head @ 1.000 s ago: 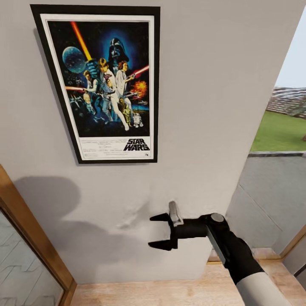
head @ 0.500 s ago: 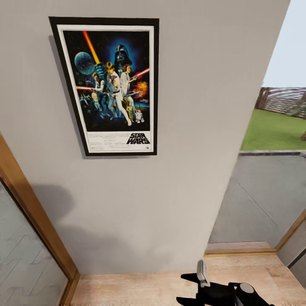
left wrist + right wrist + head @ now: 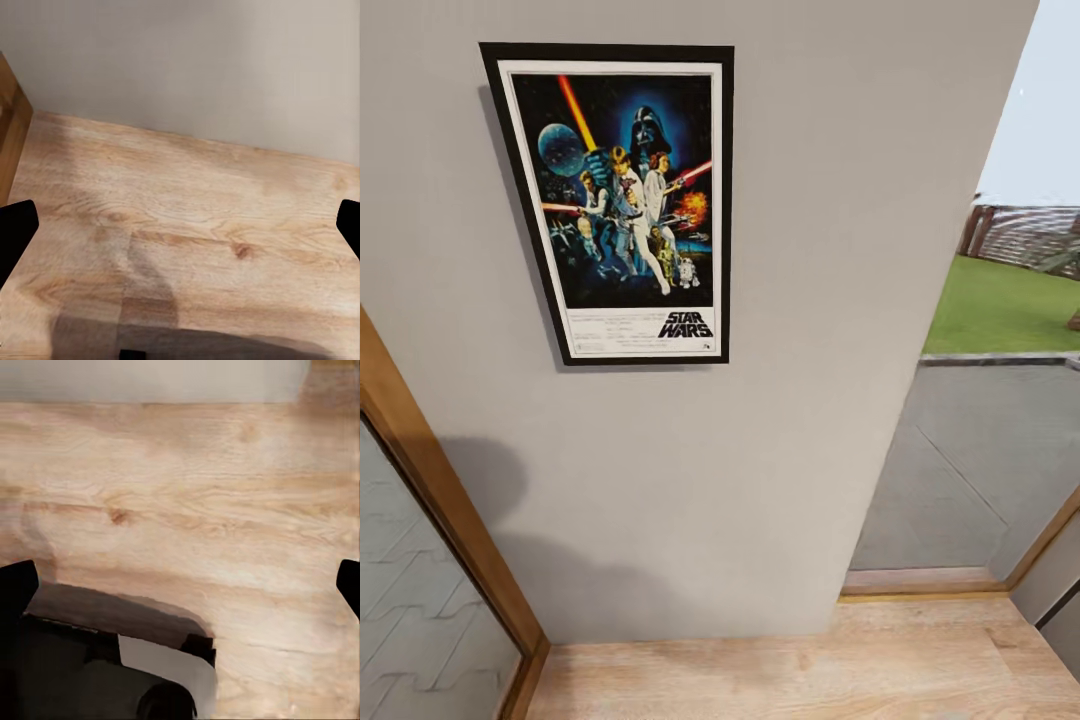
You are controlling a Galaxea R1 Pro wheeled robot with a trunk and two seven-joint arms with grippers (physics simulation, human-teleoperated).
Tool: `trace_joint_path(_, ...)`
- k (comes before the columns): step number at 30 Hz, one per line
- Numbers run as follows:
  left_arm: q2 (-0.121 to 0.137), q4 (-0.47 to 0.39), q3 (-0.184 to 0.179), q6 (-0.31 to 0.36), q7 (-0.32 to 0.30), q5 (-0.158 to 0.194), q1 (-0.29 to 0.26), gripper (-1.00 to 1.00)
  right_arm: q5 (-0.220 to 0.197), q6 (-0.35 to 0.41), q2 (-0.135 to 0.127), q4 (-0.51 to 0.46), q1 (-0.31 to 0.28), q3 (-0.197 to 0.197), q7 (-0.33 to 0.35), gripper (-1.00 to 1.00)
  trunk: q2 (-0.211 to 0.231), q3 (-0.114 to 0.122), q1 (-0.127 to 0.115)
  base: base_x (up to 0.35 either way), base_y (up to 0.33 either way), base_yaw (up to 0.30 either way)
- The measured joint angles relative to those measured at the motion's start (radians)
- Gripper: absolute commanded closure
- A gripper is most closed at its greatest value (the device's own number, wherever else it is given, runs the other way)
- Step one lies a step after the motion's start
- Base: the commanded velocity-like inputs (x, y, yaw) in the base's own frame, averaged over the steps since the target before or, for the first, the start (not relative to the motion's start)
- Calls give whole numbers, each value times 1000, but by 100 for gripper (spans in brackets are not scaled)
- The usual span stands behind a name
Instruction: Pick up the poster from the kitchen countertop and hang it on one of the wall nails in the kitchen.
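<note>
Left gripper [image 3: 180, 225]: its two black fingers [image 3: 16, 236] sit at opposite edges of the left wrist view, spread wide. Nothing lies between them; beyond them is the bare wooden floor [image 3: 187, 217], where it meets the grey wall [image 3: 195, 67].

Right gripper [image 3: 180, 585]: its fingers [image 3: 15, 589] are likewise wide apart and hold nothing. They point down at the floor [image 3: 187, 495], with a dark and white part of the robot [image 3: 112, 675] below them.

The poster [image 3: 622, 200] hangs flat on the wall [image 3: 800, 300], upright in the head view apart from the camera's slant, high and left of centre. Neither gripper touches it.

A second ago the right gripper stood open in front of the wall under the poster. Half a second ago it was low at the bottom edge of the head view. Now it has dropped out of that view. The view itself shifted between the first two pictures and has hardly moved since. The poster keeps its place on the wall.

The poster's lower white band reads "STAR WARS" in black block letters. The fine print beside it is too small to read.

A wooden door frame [image 3: 440, 510] runs along the left. At right, an opening shows grass [image 3: 1010, 310] and a fence [image 3: 1025, 235].
</note>
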Motion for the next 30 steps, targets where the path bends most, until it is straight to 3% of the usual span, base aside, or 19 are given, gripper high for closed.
trace_joint_path(2, 0, 1, 0, 0, 0, -1, 0, -100, -1, 1, 19, 14, 0, -1, -112, -100, 0, 0, 0, 0, 0, 0)
trace_joint_path(3, -1, 2, 0, 0, 0, -1, 0, -100, -1, 1, 37, 21, 0, -1, -203, -100, 0, 0, 0, 0, 0, 0)
trace_joint_path(4, -1, 4, -2, 0, 1, -1, 0, -100, 0, 2, 74, 28, 1, 0, -363, -100, 0, 0, 0, 0, 0, 0)
trace_joint_path(6, -1, 3, -2, 0, 2, -1, 0, -100, 0, 2, 98, 30, 2, -1, -408, -100, 0, 0, 0, 0, 0, 0)
trace_joint_path(13, -1, 4, -2, 0, 2, -1, 1, -100, 3, 3, 116, 29, 12, -1, -432, -100, 0, 0, 0, 0, 0, 0)
trace_joint_path(30, -1, 5, -2, -4, 2, -1, 1, -100, 3, 2, 118, 29, 86, -1, -436, -100, 0, 0, 0, 0, 0, 0)
